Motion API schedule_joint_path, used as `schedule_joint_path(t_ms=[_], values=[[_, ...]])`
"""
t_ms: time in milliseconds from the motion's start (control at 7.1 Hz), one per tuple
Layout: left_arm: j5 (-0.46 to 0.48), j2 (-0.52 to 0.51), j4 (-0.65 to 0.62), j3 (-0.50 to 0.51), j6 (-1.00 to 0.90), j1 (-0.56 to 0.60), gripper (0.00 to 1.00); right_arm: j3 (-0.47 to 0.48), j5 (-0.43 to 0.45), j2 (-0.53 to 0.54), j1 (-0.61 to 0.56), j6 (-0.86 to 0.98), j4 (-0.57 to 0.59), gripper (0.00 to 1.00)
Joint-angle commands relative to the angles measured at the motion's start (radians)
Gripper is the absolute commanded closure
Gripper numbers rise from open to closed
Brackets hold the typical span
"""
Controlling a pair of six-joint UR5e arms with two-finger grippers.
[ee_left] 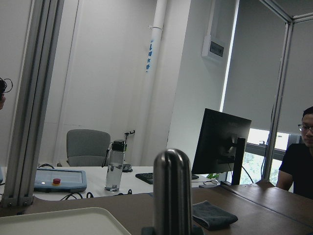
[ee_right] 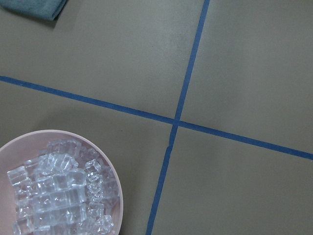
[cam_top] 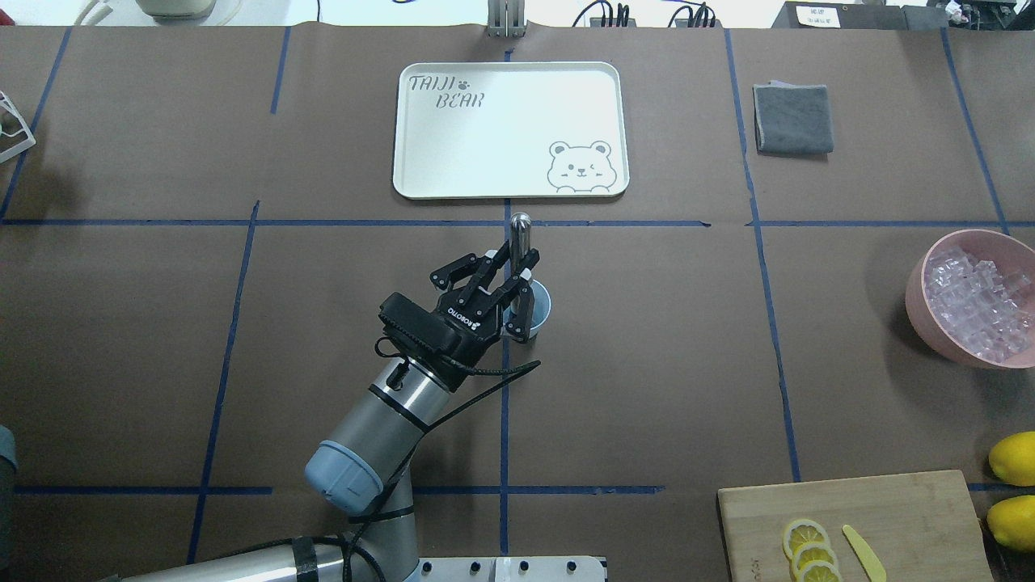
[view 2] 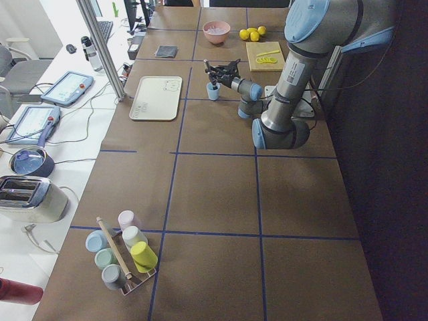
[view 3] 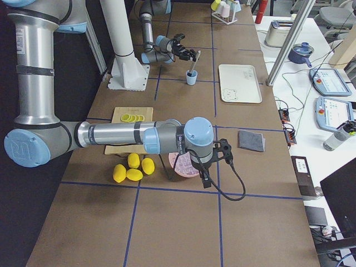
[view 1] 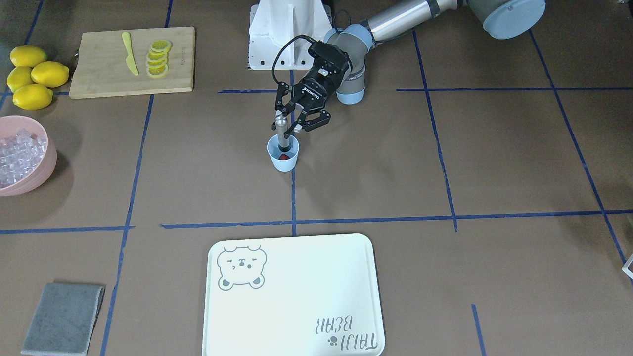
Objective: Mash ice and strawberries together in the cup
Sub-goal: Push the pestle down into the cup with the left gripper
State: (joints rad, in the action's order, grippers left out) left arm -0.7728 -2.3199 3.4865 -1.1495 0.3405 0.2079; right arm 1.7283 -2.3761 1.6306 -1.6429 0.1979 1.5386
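Mashing seemed underway: mid-frame, the left gripper (view 1: 288,123) clamped the masher (view 1: 284,138) standing in the cup (view 1: 284,163) over the strawberry (view 1: 283,156) (ice (view 1: 20,153) sat in the bowl (view 1: 52,163), left edge). Next needed straight downward presses. The right gripper's jaws were open.

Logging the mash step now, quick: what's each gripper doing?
Left gripper: shut on the metal muddler standing in the cup.
Right gripper: open, above the pink ice bowl.
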Motion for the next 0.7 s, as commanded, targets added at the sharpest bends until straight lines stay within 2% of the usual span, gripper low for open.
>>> schedule_joint_path(t_ms=[0,282,423,564], values=[[-0.003,-0.001,-0.003,-0.016,-0.002,0.008,1.00,-0.003,0.000,0.003,0.000,0.000,0.000,0.01],[-0.009,0.002,-0.021,-0.076,-0.005,0.031,1.00,-0.004,0.000,0.011,0.000,0.002,0.000,0.01],[-0.029,0.008,-0.050,-0.134,-0.005,0.045,1.00,-0.006,0.000,0.012,0.000,0.002,-0.002,0.01],[-0.060,0.051,-0.125,-0.244,0.000,0.063,1.00,-0.007,-0.002,0.014,0.000,0.002,-0.002,0.01]])
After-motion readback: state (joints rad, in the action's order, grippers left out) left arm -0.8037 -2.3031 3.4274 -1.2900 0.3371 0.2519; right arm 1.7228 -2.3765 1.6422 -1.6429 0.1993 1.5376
